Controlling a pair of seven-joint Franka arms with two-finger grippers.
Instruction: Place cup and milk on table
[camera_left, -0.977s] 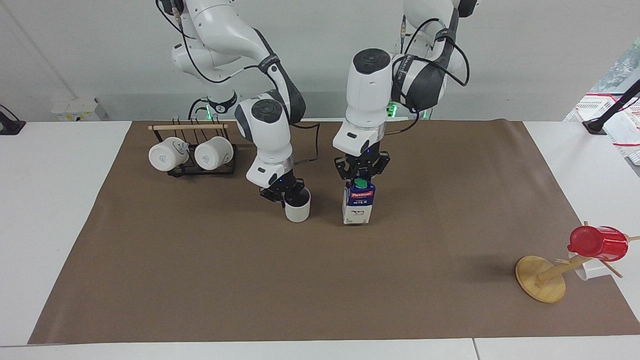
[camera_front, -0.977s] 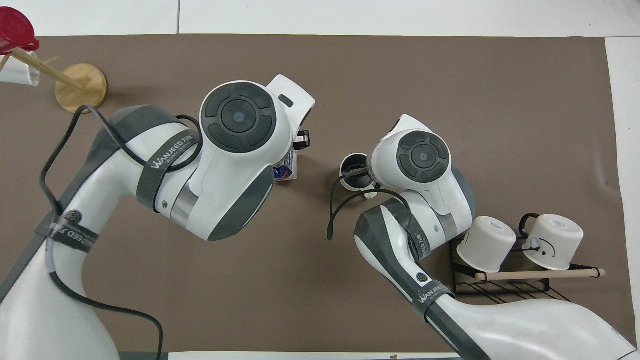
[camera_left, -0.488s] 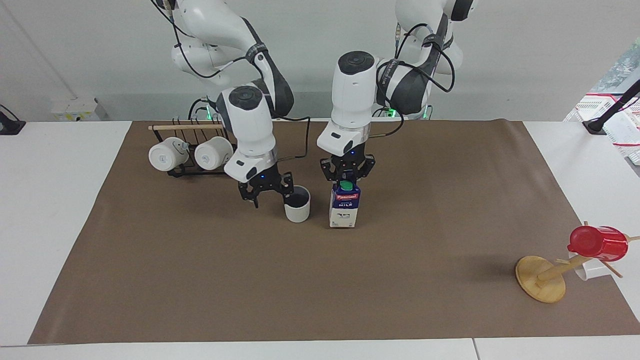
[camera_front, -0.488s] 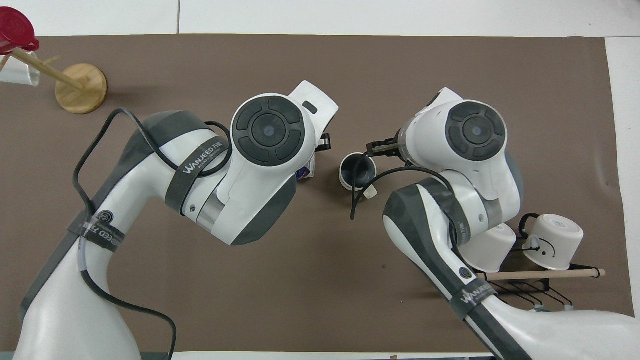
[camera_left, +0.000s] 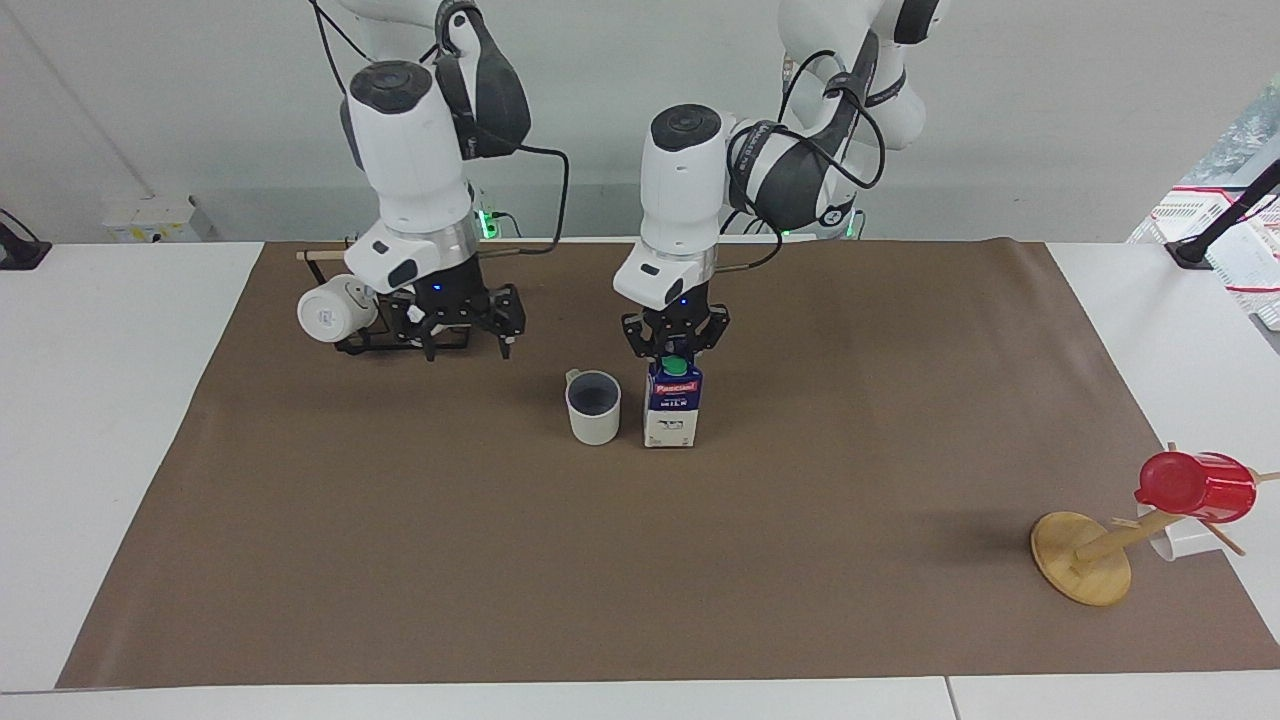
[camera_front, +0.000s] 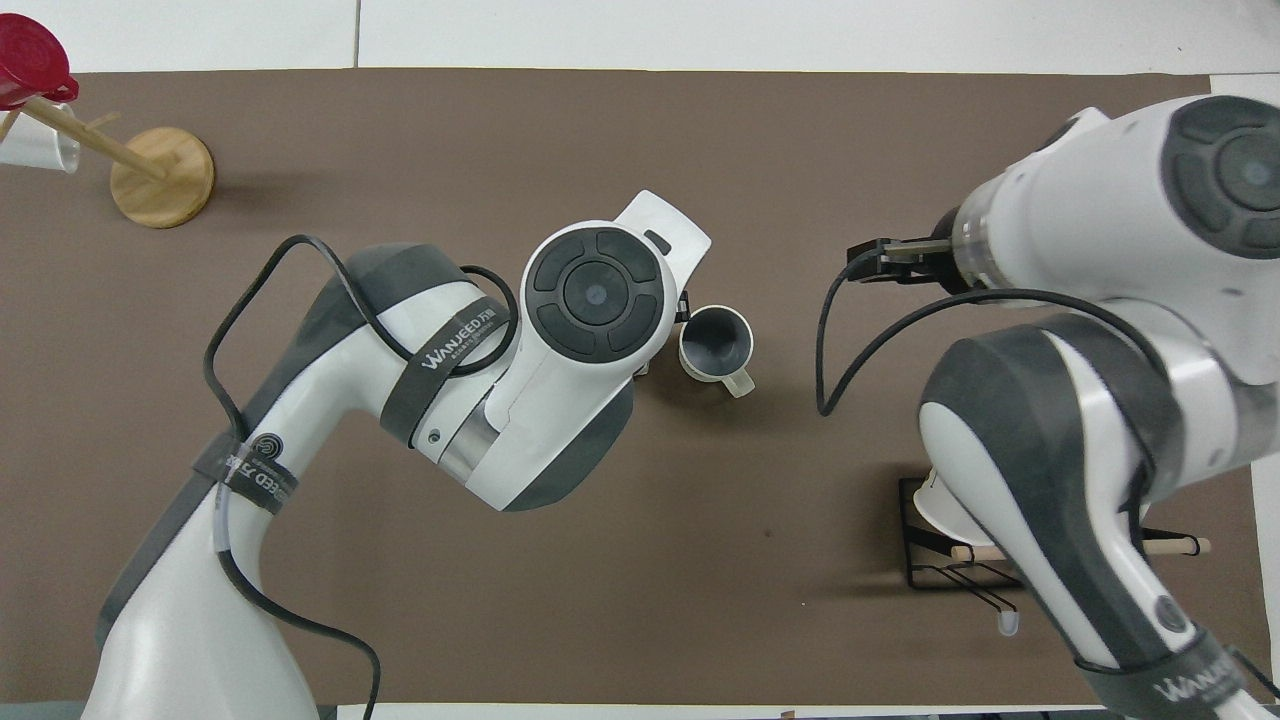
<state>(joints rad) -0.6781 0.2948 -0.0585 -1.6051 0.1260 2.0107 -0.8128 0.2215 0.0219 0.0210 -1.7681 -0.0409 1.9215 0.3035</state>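
The off-white cup (camera_left: 593, 407) stands upright on the brown paper of the table (camera_left: 640, 580), free of both grippers; it also shows in the overhead view (camera_front: 716, 345). The milk (camera_left: 672, 408) stands beside it, toward the left arm's end. My left gripper (camera_left: 675, 350) is shut on the carton's top by the green cap. In the overhead view the left arm's wrist hides the carton. My right gripper (camera_left: 466, 330) is open and empty, raised over the paper next to the mug rack; one of its fingers (camera_front: 868, 263) shows in the overhead view.
A black wire rack (camera_left: 400, 342) with a white mug (camera_left: 335, 312) stands nearer the robots at the right arm's end. A wooden cup tree (camera_left: 1082, 556) with a red cup (camera_left: 1195, 487) stands at the left arm's end, farther from the robots.
My right gripper let go of the cup, opened, rose and drew back toward the mug rack. My left gripper carried the milk sideways until it stood close beside the cup.
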